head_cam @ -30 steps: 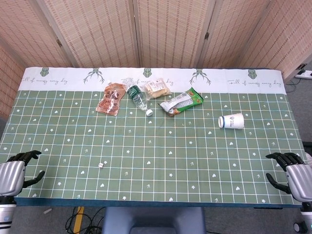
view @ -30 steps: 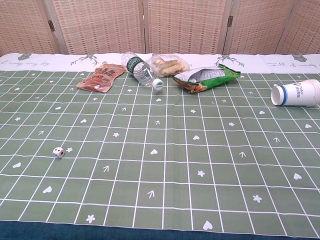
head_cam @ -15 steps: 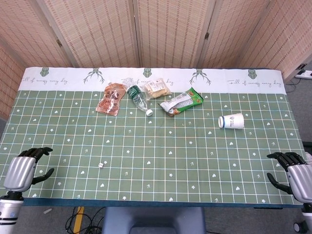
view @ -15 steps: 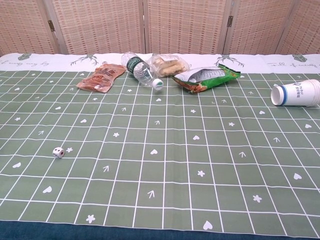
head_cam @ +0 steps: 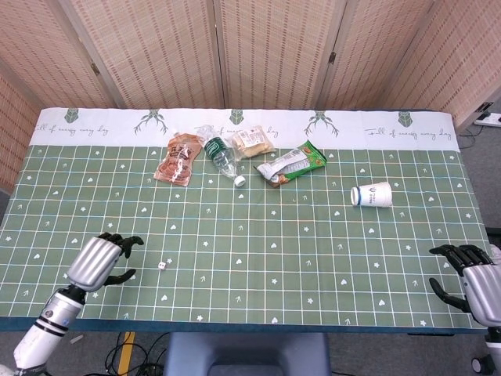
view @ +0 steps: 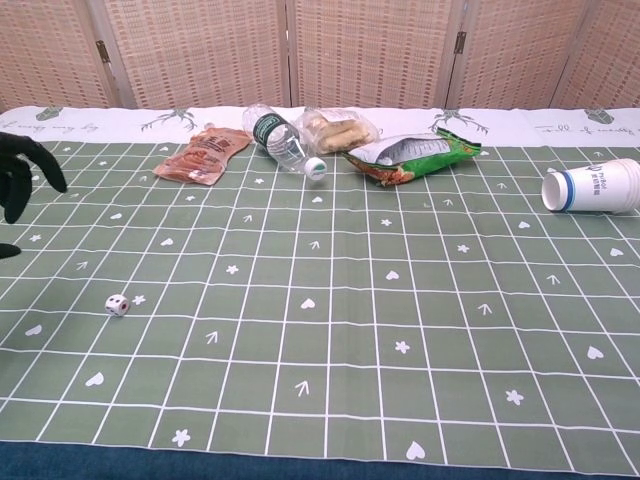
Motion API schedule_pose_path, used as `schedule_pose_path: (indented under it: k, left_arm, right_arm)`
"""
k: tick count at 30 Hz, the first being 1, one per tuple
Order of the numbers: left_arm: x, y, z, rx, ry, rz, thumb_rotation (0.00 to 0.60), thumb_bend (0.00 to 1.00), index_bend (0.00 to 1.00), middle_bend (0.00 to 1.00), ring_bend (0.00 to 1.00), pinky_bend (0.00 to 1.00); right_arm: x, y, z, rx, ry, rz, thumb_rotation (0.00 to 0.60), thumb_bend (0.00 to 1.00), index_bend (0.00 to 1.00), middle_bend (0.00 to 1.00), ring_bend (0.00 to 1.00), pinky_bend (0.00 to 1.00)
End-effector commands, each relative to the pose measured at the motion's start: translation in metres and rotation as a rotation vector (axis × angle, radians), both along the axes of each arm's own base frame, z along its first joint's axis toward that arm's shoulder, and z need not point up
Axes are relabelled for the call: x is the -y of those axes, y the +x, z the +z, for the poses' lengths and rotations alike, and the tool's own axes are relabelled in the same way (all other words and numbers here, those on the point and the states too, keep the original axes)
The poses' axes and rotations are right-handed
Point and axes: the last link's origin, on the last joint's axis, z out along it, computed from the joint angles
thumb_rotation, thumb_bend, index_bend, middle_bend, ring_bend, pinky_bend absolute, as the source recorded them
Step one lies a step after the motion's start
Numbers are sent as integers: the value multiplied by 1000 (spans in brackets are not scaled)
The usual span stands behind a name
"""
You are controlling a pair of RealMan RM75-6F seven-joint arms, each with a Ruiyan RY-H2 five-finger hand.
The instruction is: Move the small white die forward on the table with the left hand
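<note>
The small white die (head_cam: 162,266) lies on the green checked tablecloth near the front left; the chest view shows the die (view: 117,305) low on the left. My left hand (head_cam: 100,261) hovers just left of it, a short gap away, fingers spread and holding nothing. In the chest view only the dark fingers (view: 18,172) of that hand show at the left edge. My right hand (head_cam: 476,282) hovers at the front right corner of the table, open and empty, far from the die.
Along the far side lie a brown snack pouch (head_cam: 176,160), a plastic bottle (head_cam: 222,160) on its side, a bag of biscuits (head_cam: 252,142) and a green-and-white packet (head_cam: 292,164). A white paper cup (head_cam: 372,195) lies on its side to the right.
My left hand has moved in from the table's left front corner toward the die and now enters the chest view. The die and the right hand have stayed put.
</note>
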Motion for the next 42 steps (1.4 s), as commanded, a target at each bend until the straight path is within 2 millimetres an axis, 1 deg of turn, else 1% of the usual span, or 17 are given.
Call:
schedule_pose_path:
  k: [1,4,8,12,16,20,27,36,42]
  left_arm:
    - [-8,4,-18,-7,-54,-13,600,238,375,776,662,726]
    - [-15,4,-33,-5,-100,7,600,239,398,863,735,796]
    - [-22,1,-50,-27,-159,45,600,239,408,924,796,844]
    - [-27,3,-65,-55,-189,60,600,239,405,933,806,851]
    - [-32,3,-76,-80,-193,75,600,239,403,937,811,852]
    - [-36,1,-80,-96,-183,102,600,239,413,949,824,870]
    - [-38,-6,-80,-98,-158,139,600,241,465,952,827,872]
    - [-39,-11,-84,-108,-174,169,600,298,482,952,827,870]
    - [-39,-10,-87,-106,-192,179,600,350,498,952,827,870]
  right_arm:
    - [0,-1,0,-1,1,-6,600,244,340,348,344,267]
    - [0,-2,0,0,1,-6,600,244,340,348,344,267]
    - [0,-2,1,1,-2,-6,600,244,340,348,344,267]
    - [1,-1,1,-1,0,-4,600,245,340,348,343,267]
    - [1,-1,1,-1,1,-6,600,245,340,348,344,267]
    - [0,-2,2,-1,-4,-11,600,244,340,348,344,267]
    - [0,-3,2,0,-7,-9,600,244,340,348,344,267]
    - [0,-3,3,0,-6,-9,600,244,340,348,343,267]
    - [-1,-3,3,0,-9,-11,600,244,340,348,344,267]
